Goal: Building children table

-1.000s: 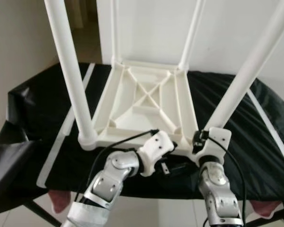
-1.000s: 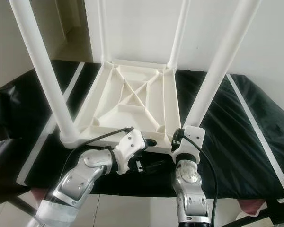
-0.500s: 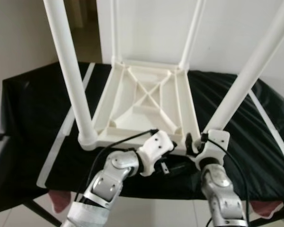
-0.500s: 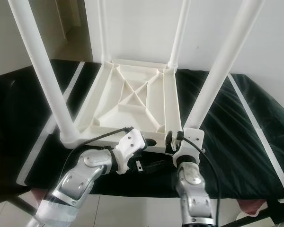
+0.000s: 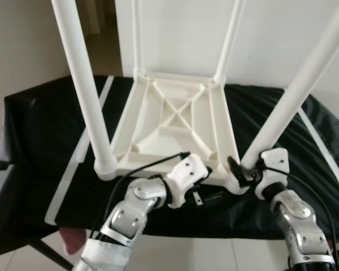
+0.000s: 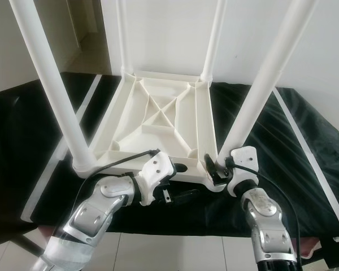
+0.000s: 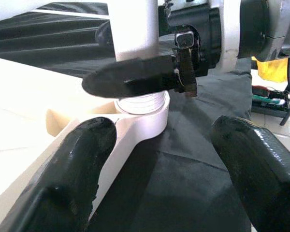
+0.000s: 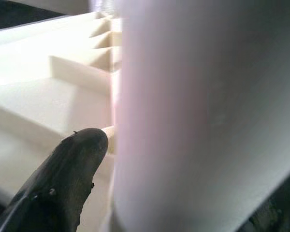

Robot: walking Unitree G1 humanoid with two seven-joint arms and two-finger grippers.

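The white plastic children's table [image 5: 175,121] lies upside down on a black-covered work table, its four legs pointing up. My right gripper [image 5: 240,169] is at the base of the near right leg [image 5: 294,96]. In the right wrist view one black finger [image 8: 72,164] stands just off that leg [image 8: 198,111], and it looks open around it. My left gripper [image 5: 206,197] stands open at the table's front edge, just left of that corner. The left wrist view shows its two fingers spread wide [image 7: 162,159], with the right gripper's finger [image 7: 130,79] across the leg's socket.
A black cloth [image 5: 39,130] with a white strip [image 5: 73,164] covers the work table. The near left leg [image 5: 82,84] rises close to my left arm. A white wall stands behind, and tiled floor lies below the front edge.
My right arm has swung out to the right and its gripper has turned in onto the near right leg's base. The black cloth at the far left has dropped flatter. The left arm stays put.
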